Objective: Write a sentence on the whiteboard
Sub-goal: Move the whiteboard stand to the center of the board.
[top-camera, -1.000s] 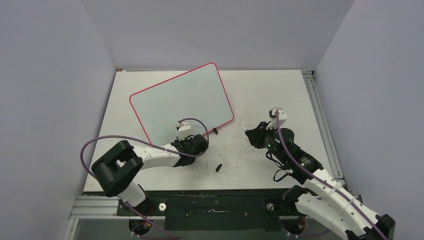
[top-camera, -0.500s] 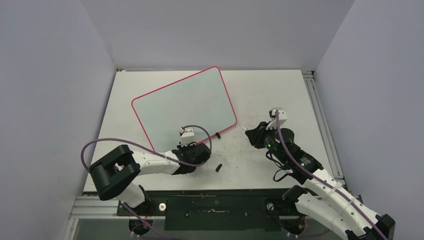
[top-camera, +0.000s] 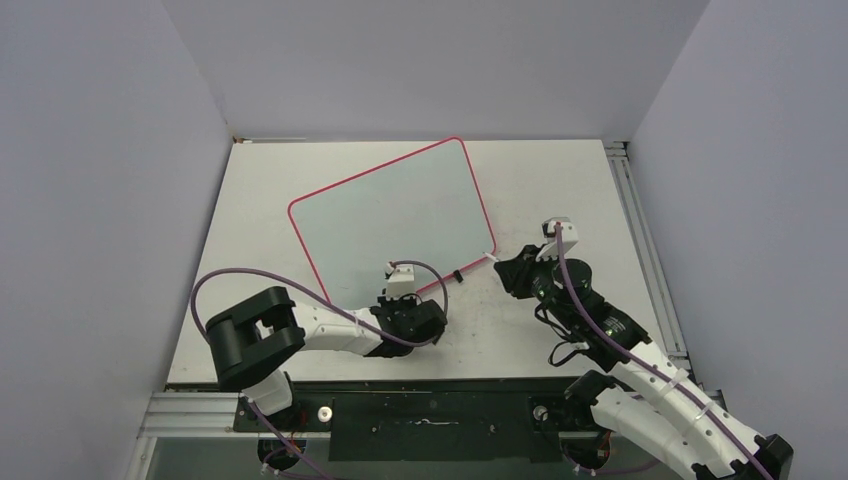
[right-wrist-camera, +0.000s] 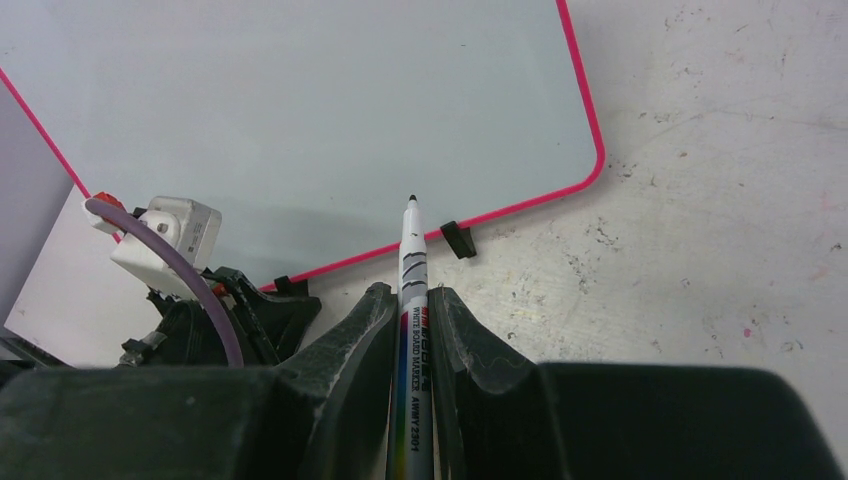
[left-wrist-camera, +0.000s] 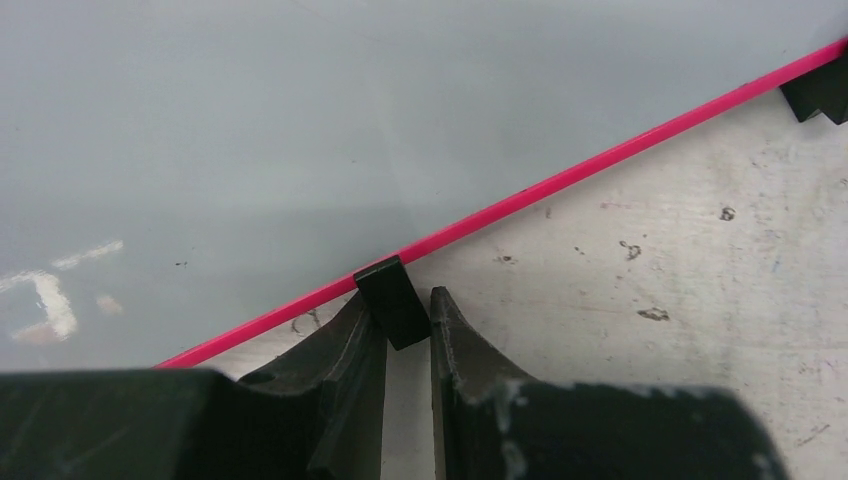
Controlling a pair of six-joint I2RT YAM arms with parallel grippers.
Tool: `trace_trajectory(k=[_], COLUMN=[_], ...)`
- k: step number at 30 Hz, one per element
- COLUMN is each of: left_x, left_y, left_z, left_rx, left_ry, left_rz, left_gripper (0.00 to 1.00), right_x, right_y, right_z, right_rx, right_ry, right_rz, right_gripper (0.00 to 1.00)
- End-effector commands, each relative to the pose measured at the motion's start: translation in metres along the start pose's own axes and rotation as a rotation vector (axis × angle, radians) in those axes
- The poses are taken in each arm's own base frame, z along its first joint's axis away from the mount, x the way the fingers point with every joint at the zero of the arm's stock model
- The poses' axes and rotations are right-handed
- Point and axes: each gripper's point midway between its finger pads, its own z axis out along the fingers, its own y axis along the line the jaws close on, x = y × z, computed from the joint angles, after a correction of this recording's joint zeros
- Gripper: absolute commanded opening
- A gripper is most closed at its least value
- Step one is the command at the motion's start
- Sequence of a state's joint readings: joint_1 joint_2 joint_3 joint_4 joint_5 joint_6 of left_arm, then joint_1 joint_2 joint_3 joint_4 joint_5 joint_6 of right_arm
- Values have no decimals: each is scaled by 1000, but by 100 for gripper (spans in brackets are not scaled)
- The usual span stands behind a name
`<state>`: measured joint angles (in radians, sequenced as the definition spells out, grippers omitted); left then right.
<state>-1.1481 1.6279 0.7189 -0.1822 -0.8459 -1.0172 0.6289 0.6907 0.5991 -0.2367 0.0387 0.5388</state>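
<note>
We log: left jaws pinch the whiteboard's (left-wrist-camera: 300, 120) black foot (left-wrist-camera: 392, 300); right jaws pinch a marker (right-wrist-camera: 412, 290), its tip ahead, toward the whiteboard.

Whiteboard (top-camera: 395, 215) lies on table (top-camera: 560, 180), marker (right-wrist-camera: 411, 260) by near-right corner.

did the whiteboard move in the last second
Yes. The whiteboard has slid right, toward the rail on the right, with the left gripper clamped on its black foot.
</note>
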Motion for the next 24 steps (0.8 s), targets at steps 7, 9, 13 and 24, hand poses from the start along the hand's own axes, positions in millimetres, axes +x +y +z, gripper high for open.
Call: trace_trajectory(k=[7, 9, 13, 24], left_x=[15, 16, 16, 9], left_y=[-45, -42, -40, -40], left_z=[-26, -31, -41, -72], left_rx=[139, 139, 160, 205], left_ry=[91, 92, 87, 67], left_rz=[-5, 2, 0, 48], left_gripper=[3, 12, 36, 49], right_x=[-26, -26, -25, -29], right_y=[3, 3, 0, 0], right_z=[-8, -9, -10, -16], right_rx=[5, 8, 18, 23], right_ry=[-83, -86, -87, -97], right_rz=[18, 19, 15, 18], right_gripper=[5, 5, 5, 5])
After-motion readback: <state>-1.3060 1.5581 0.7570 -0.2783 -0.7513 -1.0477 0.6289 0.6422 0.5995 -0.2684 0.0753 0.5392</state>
